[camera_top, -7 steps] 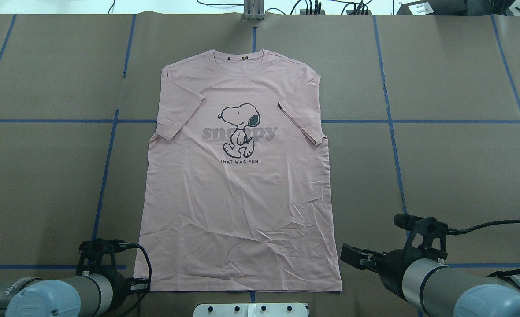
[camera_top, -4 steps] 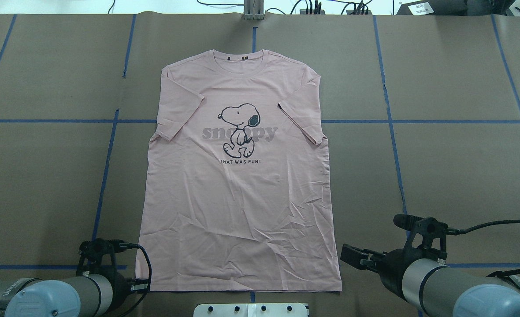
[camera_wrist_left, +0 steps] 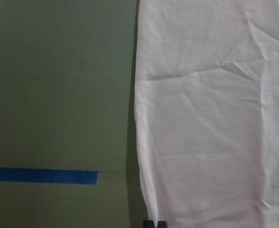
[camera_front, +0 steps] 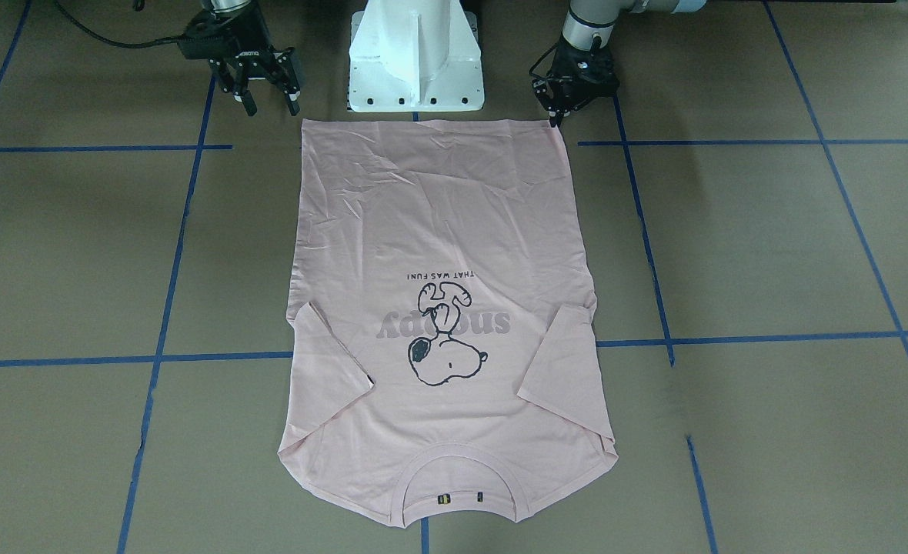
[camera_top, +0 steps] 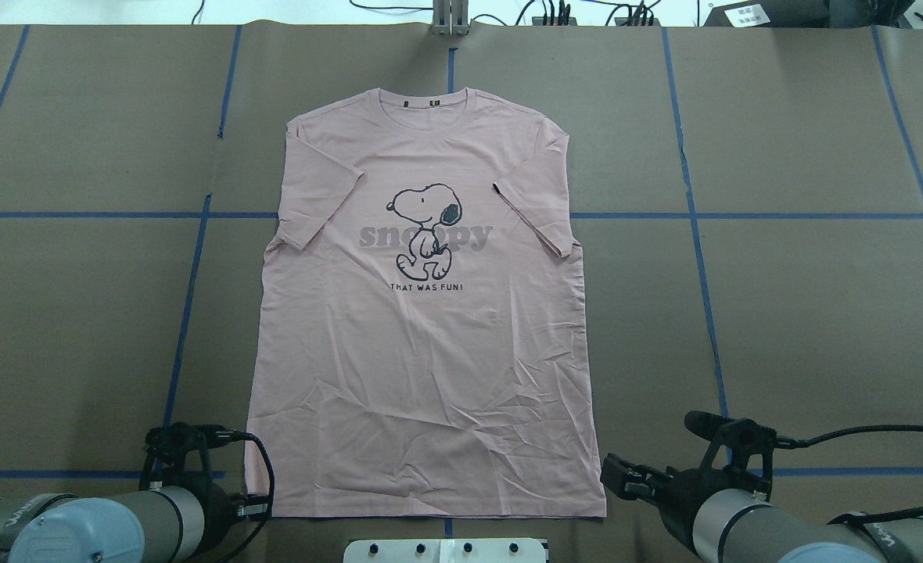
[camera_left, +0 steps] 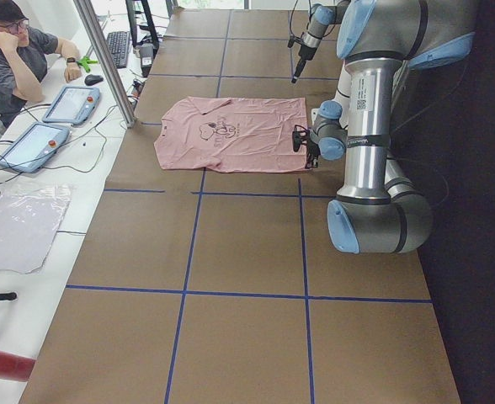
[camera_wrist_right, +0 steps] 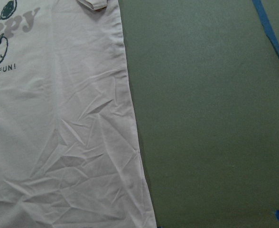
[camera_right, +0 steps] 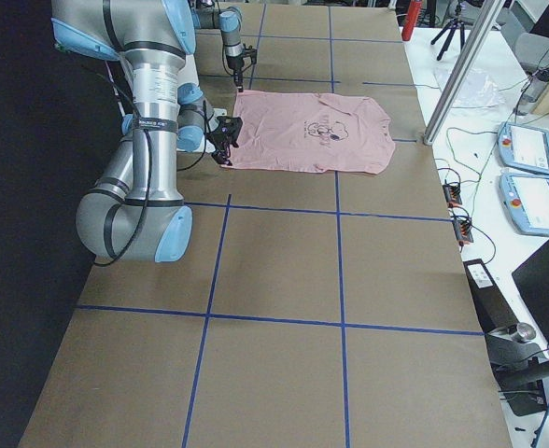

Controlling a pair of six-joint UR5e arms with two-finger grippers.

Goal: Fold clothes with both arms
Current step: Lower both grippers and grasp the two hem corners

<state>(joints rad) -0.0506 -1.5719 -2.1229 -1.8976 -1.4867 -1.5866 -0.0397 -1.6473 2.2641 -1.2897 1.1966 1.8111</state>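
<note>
We see the pink T-shirt [camera_top: 422, 344] spread flat, print up, in the middle of the overhead frame on the brown table [camera_top: 806, 313]. Its long axis runs up that frame, with the collar [camera_top: 418, 105] at the top and the hem [camera_top: 430, 514] along the bottom edge. The left gripper [camera_front: 558, 115], upper right in the front-facing frame, sits right at one hem corner. Its jaws are nearly shut and they pinch the cloth. The right gripper [camera_front: 272, 104], upper left in that frame, has its jaws wide and empty, just beside the other corner but clear of it. We judge the left gripper to have its grasp already. The right must close in sideways before the hem can go towards the collar.
</note>
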